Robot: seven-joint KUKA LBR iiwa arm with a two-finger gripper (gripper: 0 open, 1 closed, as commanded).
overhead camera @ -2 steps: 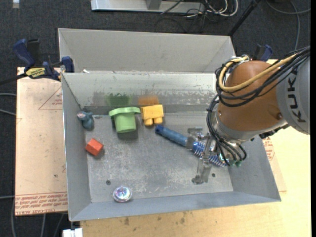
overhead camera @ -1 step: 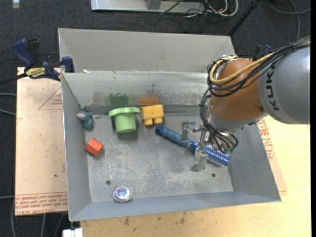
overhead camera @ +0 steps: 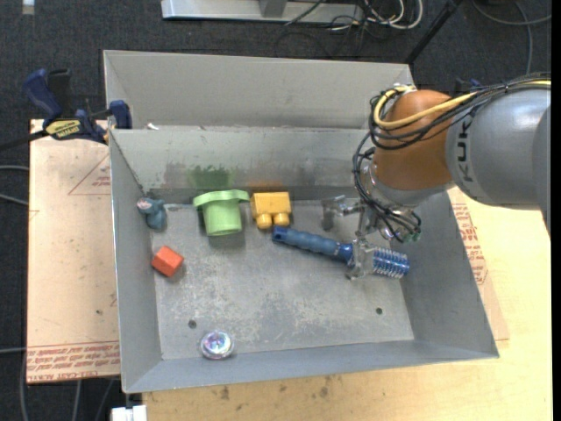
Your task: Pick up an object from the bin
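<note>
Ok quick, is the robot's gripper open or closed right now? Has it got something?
Gripper: cannot be told whether open or closed. It is down at the blue brush, between handle and bristles; a hold on it cannot be told either.

We can read only a fragment of dark lettering on the grey arm link (overhead camera: 508,147) at the right, seemingly "KU"; the rest we cannot make out.

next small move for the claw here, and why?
Probably a short drop straight down, with no sideways shift. The claw hangs right over the blue brush, where its handle meets the bristled head. The yellow block and green cup lie apart to the view's left, so nothing seems to crowd the spot.
</note>
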